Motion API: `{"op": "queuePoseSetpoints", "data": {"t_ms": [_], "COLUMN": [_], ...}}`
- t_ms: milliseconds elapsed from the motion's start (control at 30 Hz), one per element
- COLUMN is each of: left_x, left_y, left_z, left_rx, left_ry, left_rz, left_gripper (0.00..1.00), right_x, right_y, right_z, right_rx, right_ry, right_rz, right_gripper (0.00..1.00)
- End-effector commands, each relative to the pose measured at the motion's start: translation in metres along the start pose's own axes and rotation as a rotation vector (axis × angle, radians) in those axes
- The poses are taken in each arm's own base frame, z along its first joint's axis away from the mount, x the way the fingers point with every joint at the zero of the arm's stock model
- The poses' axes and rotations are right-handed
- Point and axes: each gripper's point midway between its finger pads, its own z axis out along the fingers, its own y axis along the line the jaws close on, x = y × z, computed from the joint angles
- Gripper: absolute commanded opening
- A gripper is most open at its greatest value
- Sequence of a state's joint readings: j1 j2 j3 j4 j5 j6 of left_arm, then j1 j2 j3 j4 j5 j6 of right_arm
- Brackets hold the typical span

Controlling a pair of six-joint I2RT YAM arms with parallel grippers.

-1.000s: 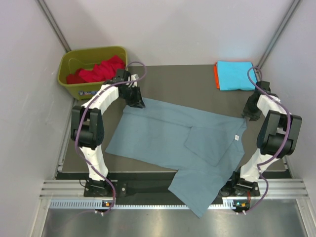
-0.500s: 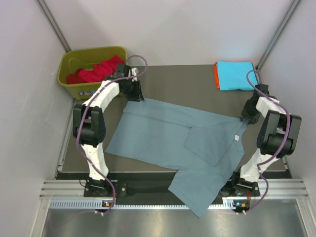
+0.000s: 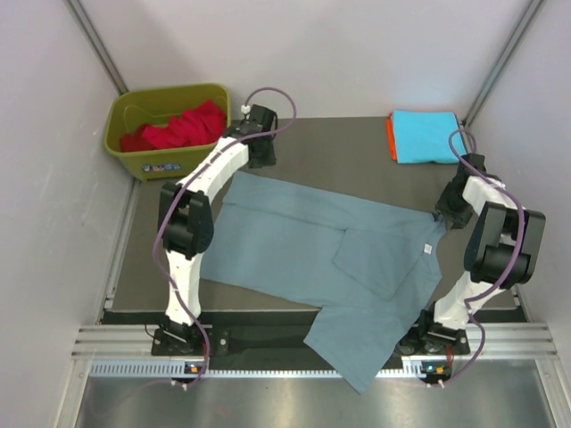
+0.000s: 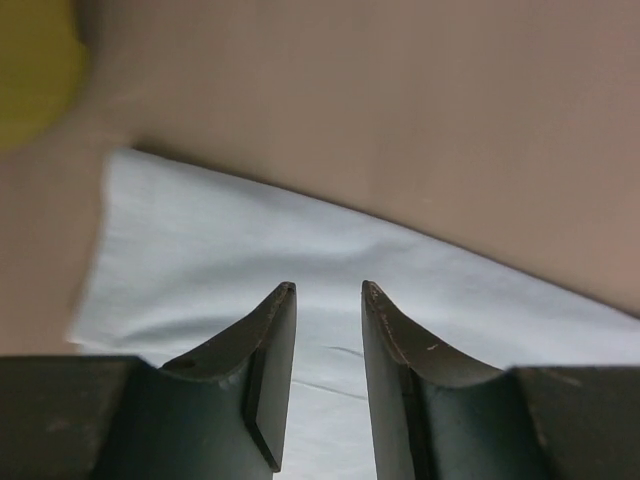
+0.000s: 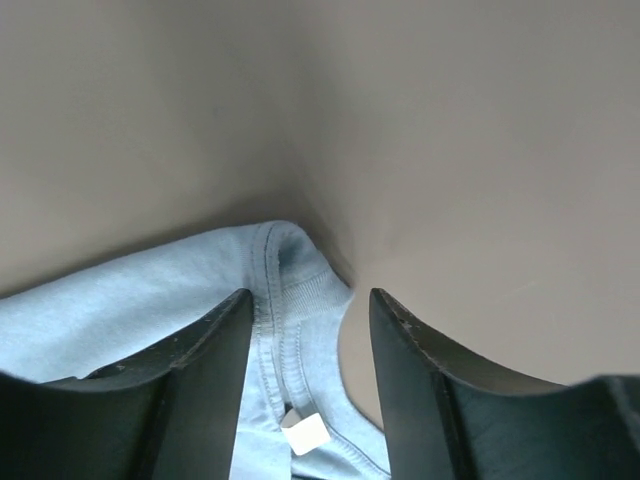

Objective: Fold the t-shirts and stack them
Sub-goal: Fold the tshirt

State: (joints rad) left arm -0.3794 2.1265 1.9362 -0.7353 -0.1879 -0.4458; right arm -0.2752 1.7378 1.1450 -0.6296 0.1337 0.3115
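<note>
1. At the far left, the olive-green bin [image 3: 169, 91] is seen holding a crumpled red t-shirt [image 3: 178, 129]; it has not been touched over the last second.
2. The left gripper [image 4: 328, 288] has been lifted off the far-left corner of the grey-blue t-shirt [image 3: 294, 241] and drawn back toward the far edge of the table [image 3: 339, 147]. Its fingers are now parted, with nothing between them and the cloth corner seen just below.
3. The grey-blue t-shirt is left spread across the middle of the table. One sleeve is folded inward, and a lower portion hangs over the near edge. Its position is unchanged, so it is judged to have been released and laid out.
4. The right gripper [image 5: 310, 295] is held just over the collar, beside the neck label [image 5: 305, 434]. Its fingers have been spread wider and nothing is pinched.
5. At the far right, a folded cyan t-shirt [image 3: 426, 135] is stacked on an orange t-shirt [image 3: 391, 138].
6. With both grips let go, the spreading step is judged finished. The folding of the body is not yet done.
</note>
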Motion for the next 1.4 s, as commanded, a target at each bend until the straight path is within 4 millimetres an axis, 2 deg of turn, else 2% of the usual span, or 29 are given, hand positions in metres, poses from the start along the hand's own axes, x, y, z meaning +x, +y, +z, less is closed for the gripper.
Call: {"op": "queuePoseSetpoints", "data": {"t_ms": [0, 67, 133, 267, 400, 433, 567, 733, 900, 1133, 1333, 1367], "left_x": [0.005, 0.016, 0.02, 0.023, 0.029, 0.027, 0.037, 0.035, 0.035, 0.031, 0.025, 0.024], "left_y": [-0.012, -0.018, -0.02, -0.015, -0.019, -0.022, -0.022, -0.021, -0.015, -0.002, 0.007, 0.007], "left_z": [0.01, 0.021, 0.02, 0.008, -0.004, -0.012, -0.023, -0.037, -0.038, -0.043, -0.044, -0.044], "left_rx": [-0.038, -0.025, -0.016, -0.011, 0.058, 0.087, 0.131, 0.157, 0.172, 0.167, 0.163, 0.163], "left_ry": [-0.002, 0.046, 0.067, 0.047, 0.071, 0.064, 0.067, 0.05, 0.05, 0.035, 0.025, 0.023], "left_rz": [-0.12, -0.147, -0.138, -0.089, -0.03, -0.02, 0.001, 0.021, 0.024, 0.016, -0.004, -0.005], "left_gripper": [0.38, 0.38, 0.37, 0.38, 0.38, 0.38, 0.38, 0.38, 0.38, 0.4, 0.4, 0.4], "right_x": [-0.006, -0.006, -0.01, -0.017, -0.023, -0.024, -0.026, -0.025, -0.024, -0.024, -0.012, -0.013], "right_y": [-0.005, -0.004, -0.002, -0.001, -0.002, -0.002, 0.006, 0.013, 0.013, 0.013, 0.01, 0.011], "right_z": [-0.014, -0.011, -0.012, -0.013, -0.011, -0.01, -0.006, -0.004, 0.003, 0.014, 0.027, 0.028], "right_rx": [0.013, 0.009, -0.004, -0.014, -0.004, -0.009, -0.046, -0.094, -0.104, -0.125, -0.138, -0.144], "right_ry": [-0.057, -0.054, -0.072, -0.104, -0.114, -0.112, -0.111, -0.136, -0.173, -0.161, -0.118, -0.116], "right_rz": [0.012, -0.003, -0.012, -0.036, -0.062, -0.067, -0.101, -0.086, -0.105, -0.133, -0.129, -0.133], "right_gripper": [0.53, 0.53, 0.53, 0.55, 0.56, 0.57, 0.53, 0.45, 0.38, 0.44, 0.35, 0.28]}}
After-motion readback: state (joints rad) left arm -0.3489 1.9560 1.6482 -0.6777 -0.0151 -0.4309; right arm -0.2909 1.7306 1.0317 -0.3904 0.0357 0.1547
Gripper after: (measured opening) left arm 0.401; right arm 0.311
